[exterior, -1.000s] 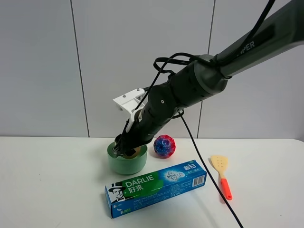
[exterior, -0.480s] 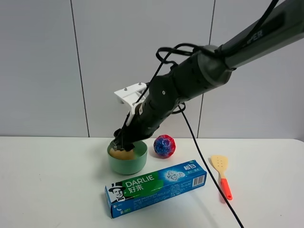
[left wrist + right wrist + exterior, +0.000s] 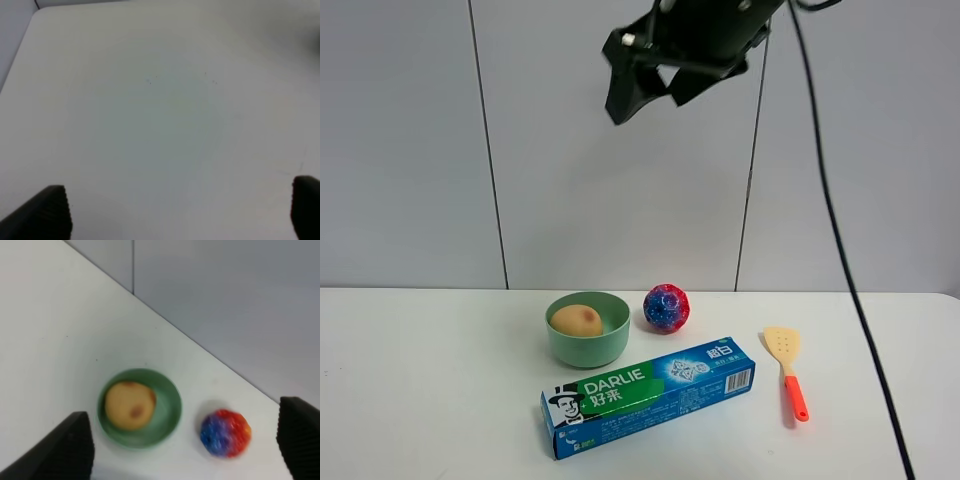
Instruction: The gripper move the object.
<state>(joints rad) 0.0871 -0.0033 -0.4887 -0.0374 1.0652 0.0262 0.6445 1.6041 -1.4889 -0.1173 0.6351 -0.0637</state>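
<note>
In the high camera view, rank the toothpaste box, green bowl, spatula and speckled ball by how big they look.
Largest to smallest:
1. Toothpaste box, though it lies nearest the camera.
2. Green bowl.
3. Spatula, longer than the bowl is wide but much slimmer; this order is unsure.
4. Speckled ball, farthest back.

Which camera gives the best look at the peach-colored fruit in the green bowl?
The right wrist view: it looks straight down on the fruit, whole inside the bowl. The exterior high view shows it partly hidden by the bowl's rim. The left wrist view shows only bare table.

Toothpaste box (image 3: 649,396), spatula (image 3: 787,368), speckled ball (image 3: 666,307)
</note>
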